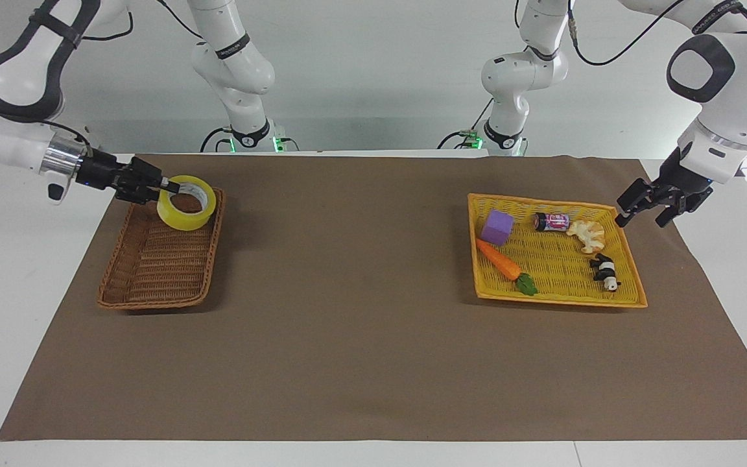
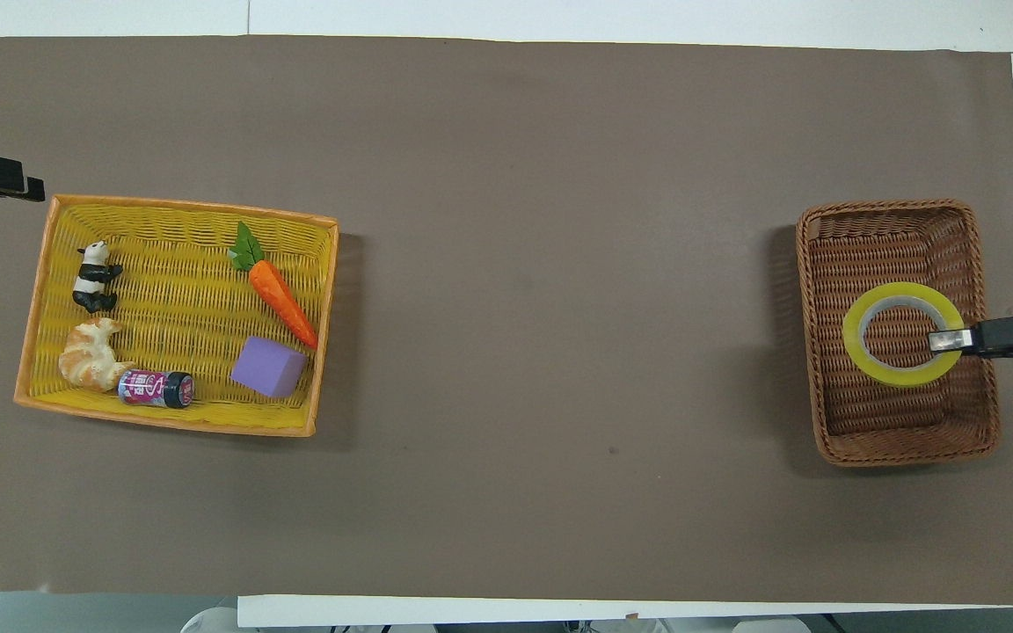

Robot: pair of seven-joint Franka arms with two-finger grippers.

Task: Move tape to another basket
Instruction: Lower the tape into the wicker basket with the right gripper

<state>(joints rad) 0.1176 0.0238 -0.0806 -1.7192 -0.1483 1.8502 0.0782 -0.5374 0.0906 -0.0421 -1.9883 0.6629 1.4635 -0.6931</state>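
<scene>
tape [image 1: 186,211] | pinched by right gripper [image 1: 165,187] over basket [image 1: 153,285] | left gripper [image 1: 644,211] spread beside yellow basket [image 1: 558,299]

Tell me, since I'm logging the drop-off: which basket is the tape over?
The brown wicker basket, at the right arm's end. The right pincer holds the tape above it. The yellow basket holds only toys.

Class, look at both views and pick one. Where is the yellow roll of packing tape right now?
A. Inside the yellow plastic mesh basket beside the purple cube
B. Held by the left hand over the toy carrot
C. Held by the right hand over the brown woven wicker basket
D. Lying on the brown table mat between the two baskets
C: the right hand grips the rim of the yellow roll of packing tape, which hangs over the brown woven wicker basket.
</scene>
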